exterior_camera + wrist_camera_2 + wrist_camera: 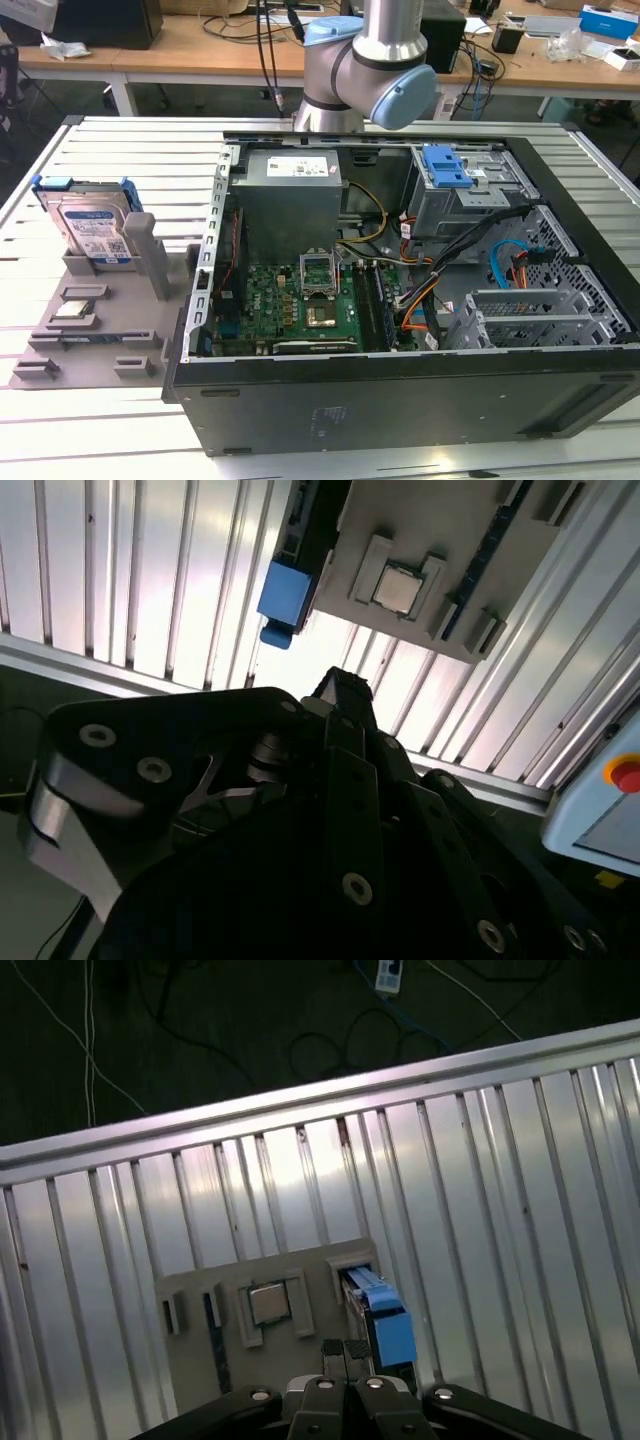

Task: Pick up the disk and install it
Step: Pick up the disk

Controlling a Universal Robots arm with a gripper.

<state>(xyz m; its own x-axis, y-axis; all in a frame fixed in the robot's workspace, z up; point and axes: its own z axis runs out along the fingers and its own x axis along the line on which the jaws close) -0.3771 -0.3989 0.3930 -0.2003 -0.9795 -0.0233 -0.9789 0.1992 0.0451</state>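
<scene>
One disk (95, 225) is the whole job here, and none of the work on it is done yet. In the exterior view it stands upright on its edge in a slot of a grey tray (100, 345), on the slatted tabletop (130, 160), at the exterior view's left, right beside the open computer case (400, 405). Its label faces the camera and blue rails run round its edges. A small square chip (72, 309) lies flat in another pocket of the same tray, nearer the camera.

Inside the case, the grey drive cage (455, 210) with its blue latch (445, 165) sits at the far corner on the exterior view's right. No drive shows in it, though its inside is hard to make out.

The arm (370, 70) rises at the far side of the case. In the first wrist view the end effector (345, 1348) looks down on the tray, with the disk (385, 1325) seen edge-on close to the tips and the chip (268, 1303) beside it. The two fingertips appear pressed together, with nothing between them. By my reading it hangs above the tray, clear of the disk.

So the pick-up has not begun: the grasp, the lift, the carry to the case and the seating in the cage all remain.
</scene>
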